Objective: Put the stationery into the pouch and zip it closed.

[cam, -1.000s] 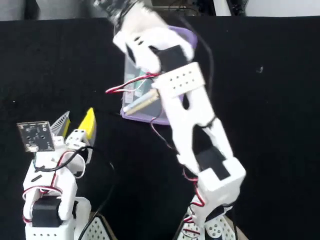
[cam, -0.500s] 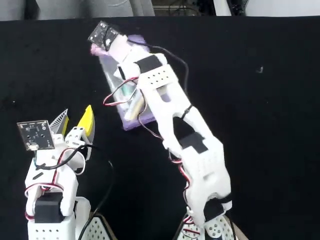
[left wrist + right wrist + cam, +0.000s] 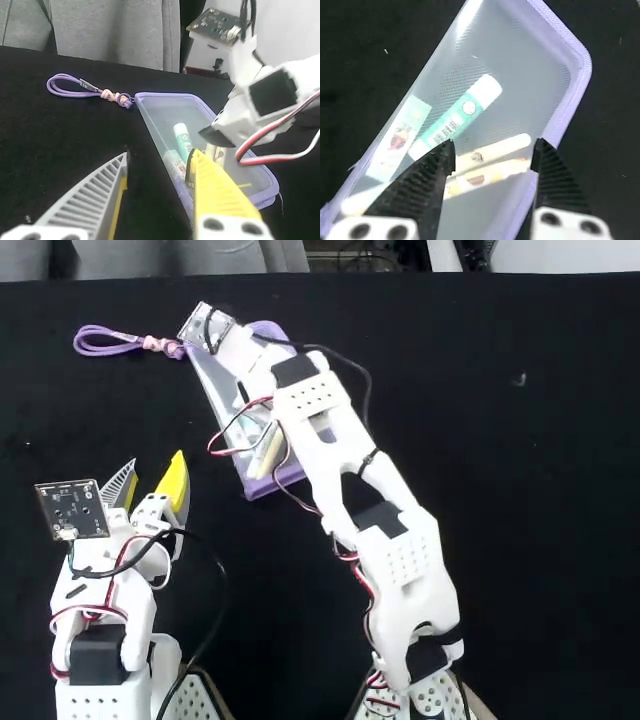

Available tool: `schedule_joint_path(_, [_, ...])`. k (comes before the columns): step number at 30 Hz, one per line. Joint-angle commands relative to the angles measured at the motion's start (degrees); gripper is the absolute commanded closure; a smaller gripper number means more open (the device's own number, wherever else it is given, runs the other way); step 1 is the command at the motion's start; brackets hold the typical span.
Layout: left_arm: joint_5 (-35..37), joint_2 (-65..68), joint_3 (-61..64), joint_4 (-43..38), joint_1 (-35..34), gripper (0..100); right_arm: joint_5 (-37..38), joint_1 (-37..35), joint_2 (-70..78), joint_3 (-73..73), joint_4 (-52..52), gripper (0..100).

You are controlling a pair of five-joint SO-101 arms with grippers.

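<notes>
A clear pouch [image 3: 222, 395] with purple trim lies at the table's far middle, with a purple strap [image 3: 105, 340] trailing left from its far corner. Inside the pouch [image 3: 520, 65] I see a green-and-white glue stick [image 3: 457, 117], a cream pen-like stick [image 3: 495, 150] and a small printed piece [image 3: 400, 135]. My right gripper [image 3: 493, 146] hangs open just above the pouch, with nothing between its fingers. My left gripper [image 3: 155, 465] stands open at the near left, short of the pouch [image 3: 170, 110], one grey finger [image 3: 95, 195] and one yellow.
The black tabletop [image 3: 520, 490] stretches free to the right and at the left between the strap [image 3: 70, 85] and the left arm. The right arm [image 3: 350, 500] spans from the near edge up over the pouch. Grey cloth hangs behind the table's far edge.
The right arm has lowered over the pouch. The pouch's far end has shifted left and the strap now lies stretched out to the left. The left arm has kept still.
</notes>
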Motion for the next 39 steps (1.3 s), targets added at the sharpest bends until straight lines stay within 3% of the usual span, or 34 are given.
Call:
schedule_joint_path(1, [0.4,-0.3,-0.4,-1.3,-0.1,79,1.1,-0.4,-2.1,-10.9,8.4,74.7])
schedule_joint_path(10, [0.1,-0.3,-2.0,-1.3,-0.6,80,0.7,3.2,-5.8,-38.5,31.5,74.7])
schedule_joint_path(13, [0.0,-0.3,-2.4,-1.0,-0.6,85,0.7,6.4,-5.9,-47.4,39.0,74.8])
schedule_joint_path(17, [-1.5,-0.3,-1.9,-0.9,-0.6,95,-7.3,13.5,-6.0,-52.4,39.6,83.8])
schedule_joint_path(21, [-4.4,-0.3,-1.1,0.1,-0.6,97,-14.2,19.8,-6.0,-55.2,39.6,99.1])
schedule_joint_path(28, [-4.8,-0.3,4.3,1.6,-0.6,97,-14.9,26.2,-8.7,-55.3,39.6,96.7])
schedule_joint_path(39, [-4.9,-0.3,13.3,1.8,-0.7,97,-15.0,26.5,-23.5,-53.1,39.6,98.7])
